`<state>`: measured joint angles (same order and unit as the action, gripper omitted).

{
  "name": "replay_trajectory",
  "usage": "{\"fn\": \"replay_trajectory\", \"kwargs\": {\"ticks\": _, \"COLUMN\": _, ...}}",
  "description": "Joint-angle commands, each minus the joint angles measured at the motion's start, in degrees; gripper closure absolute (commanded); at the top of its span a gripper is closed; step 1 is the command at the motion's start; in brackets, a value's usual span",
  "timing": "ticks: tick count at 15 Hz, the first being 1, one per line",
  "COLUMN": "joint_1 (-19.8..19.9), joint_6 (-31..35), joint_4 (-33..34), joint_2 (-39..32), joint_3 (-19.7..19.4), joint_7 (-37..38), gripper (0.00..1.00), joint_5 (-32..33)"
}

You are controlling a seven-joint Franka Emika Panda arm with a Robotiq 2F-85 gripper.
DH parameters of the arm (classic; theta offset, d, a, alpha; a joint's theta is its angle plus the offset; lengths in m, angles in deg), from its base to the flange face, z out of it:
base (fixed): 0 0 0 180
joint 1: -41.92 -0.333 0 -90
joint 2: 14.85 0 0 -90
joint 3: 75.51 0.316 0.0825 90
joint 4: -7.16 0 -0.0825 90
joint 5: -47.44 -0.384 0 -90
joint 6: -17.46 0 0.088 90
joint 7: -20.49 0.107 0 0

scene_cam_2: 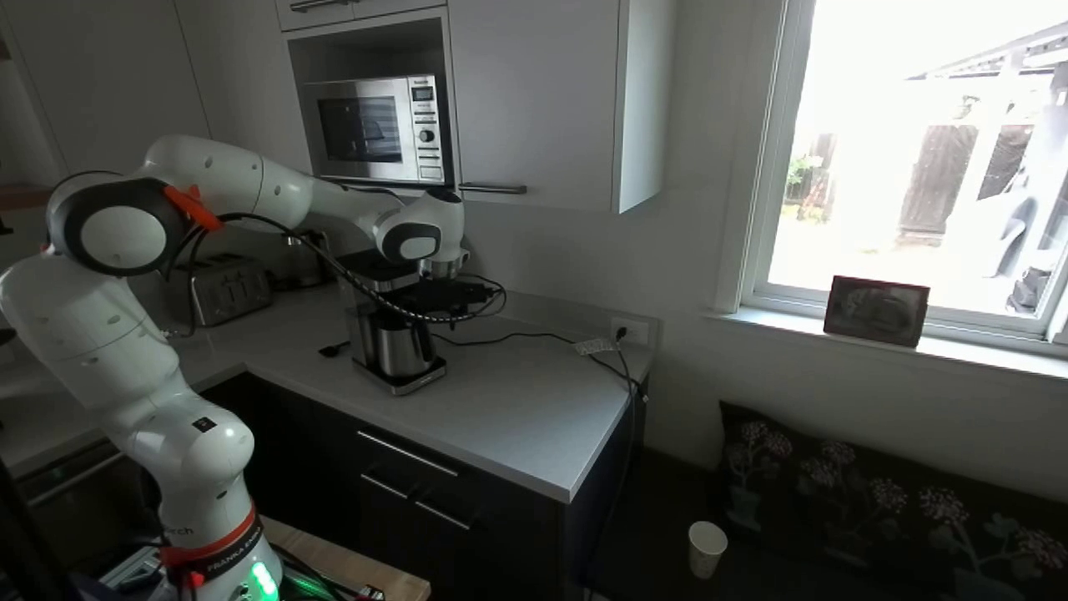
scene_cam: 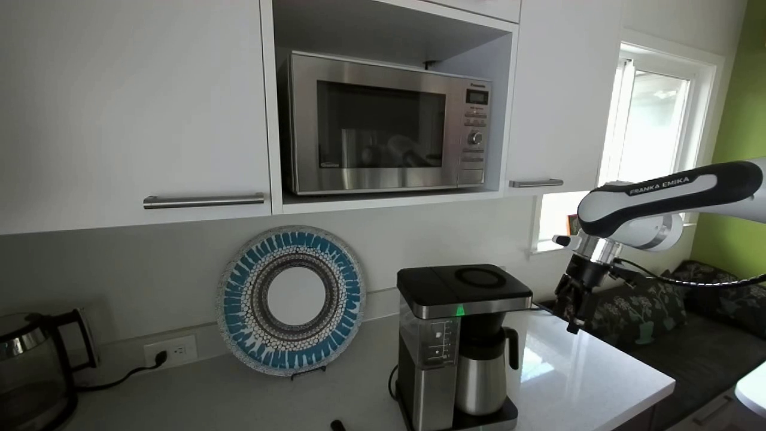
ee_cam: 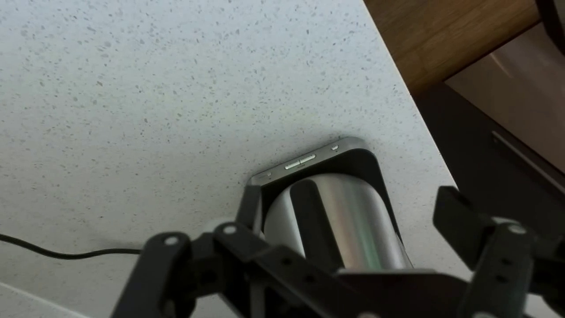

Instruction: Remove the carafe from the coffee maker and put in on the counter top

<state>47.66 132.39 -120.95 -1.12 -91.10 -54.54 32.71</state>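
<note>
The carafe [scene_cam: 482, 383] is brushed steel with a black lid and black side handle. It stands upright on the base of the coffee maker [scene_cam: 435, 392]. The carafe [scene_cam_2: 406, 346] and coffee maker [scene_cam_2: 360, 334] also show in an exterior view, partly behind the arm. My gripper [scene_cam: 567, 312] is apart from the carafe, beyond its handle side, above the counter top [scene_cam: 583, 371]. In the wrist view the gripper [ee_cam: 351, 213] is open and empty. The carafe [ee_cam: 353, 216] appears between the spread fingers, farther off. Its lid and handle are hidden or unclear there.
A microwave [scene_cam: 383, 129] sits in the cabinet above. A round blue decorative plate [scene_cam: 239, 311] leans on the wall. A glass kettle [scene_cam: 33, 371] is at the left. A toaster [scene_cam_2: 229, 288] and a power cord [scene_cam_2: 517, 336] are on the counter. The counter edge [ee_cam: 415, 104] is nearby.
</note>
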Motion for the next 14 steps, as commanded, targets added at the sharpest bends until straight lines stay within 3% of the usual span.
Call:
{"fn": "replay_trajectory", "kwargs": {"ticks": 1, "joint_1": 0.4, "joint_6": -0.2, "joint_4": 0.1, "joint_2": 0.0, "joint_3": 0.4, "joint_7": 0.0, "gripper": 0.0, "joint_5": -0.1}}
{"fn": "replay_trajectory", "kwargs": {"ticks": 5, "joint_1": -0.9, "joint_6": -2.9, "joint_4": 0.5, "joint_2": -2.1, "joint_3": -1.7, "joint_7": -12.1, "gripper": 0.0, "joint_5": -10.7}}
{"fn": "replay_trajectory", "kwargs": {"ticks": 14, "joint_1": 0.0, "joint_6": -5.0, "joint_4": 2.5, "joint_2": -8.4, "joint_3": 0.3, "joint_7": -30.0, "gripper": 0.0, "joint_5": -25.1}}
